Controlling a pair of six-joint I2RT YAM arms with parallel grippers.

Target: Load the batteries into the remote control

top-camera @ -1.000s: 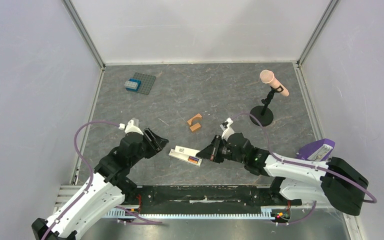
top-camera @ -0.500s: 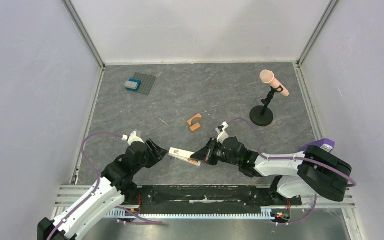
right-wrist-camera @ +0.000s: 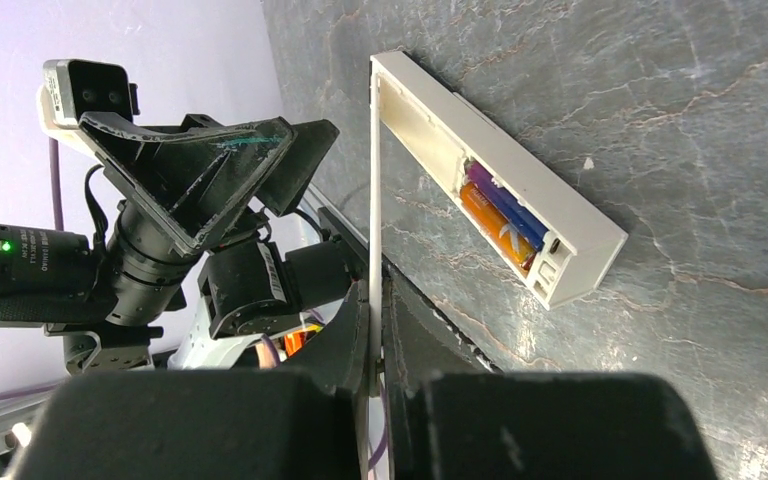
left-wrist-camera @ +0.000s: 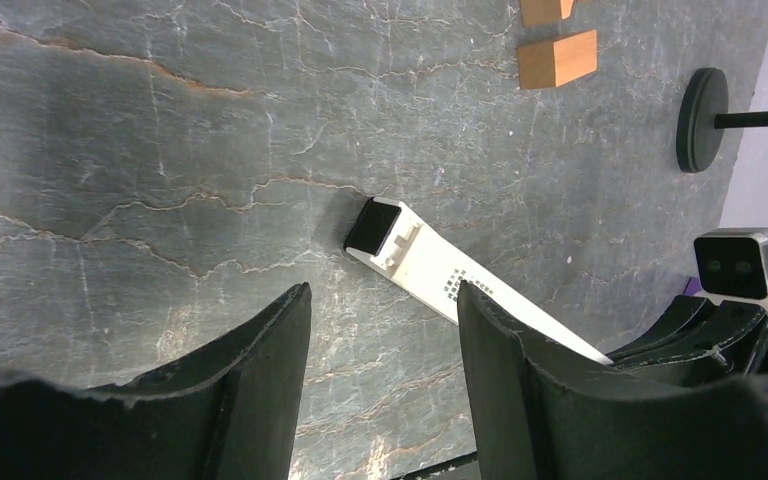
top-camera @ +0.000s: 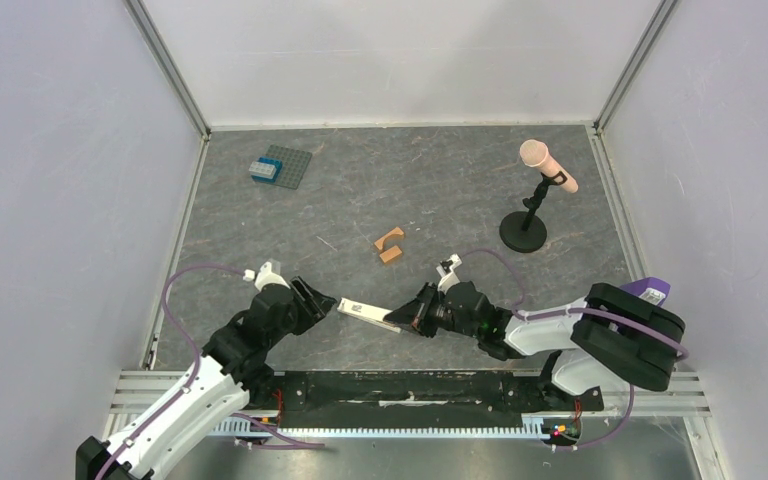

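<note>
The remote control (right-wrist-camera: 520,190) is a cream-white bar lying flat on the table. Its recess faces up with the orange-red battery (right-wrist-camera: 492,225) and the dark blue battery (right-wrist-camera: 516,214) side by side inside. My right gripper (right-wrist-camera: 375,300) is shut on a thin white cover plate (right-wrist-camera: 372,180), seen edge-on, whose far end touches the remote's far end. From above, the plate (top-camera: 368,312) hides the batteries, with my right gripper (top-camera: 412,318) at its right end. My left gripper (left-wrist-camera: 382,300) is open and empty, just short of the remote's dark left end (left-wrist-camera: 368,225).
Two orange-brown blocks (top-camera: 390,245) lie beyond the remote. A pink microphone (top-camera: 545,165) on a black stand (top-camera: 523,232) is at the back right. A grey studded plate with a blue brick (top-camera: 280,165) sits at the back left. A purple object (top-camera: 640,295) lies at the right edge.
My right gripper has moved left with the cover plate, which now covers the batteries seen from above. The left gripper has come down to the remote's left end.
</note>
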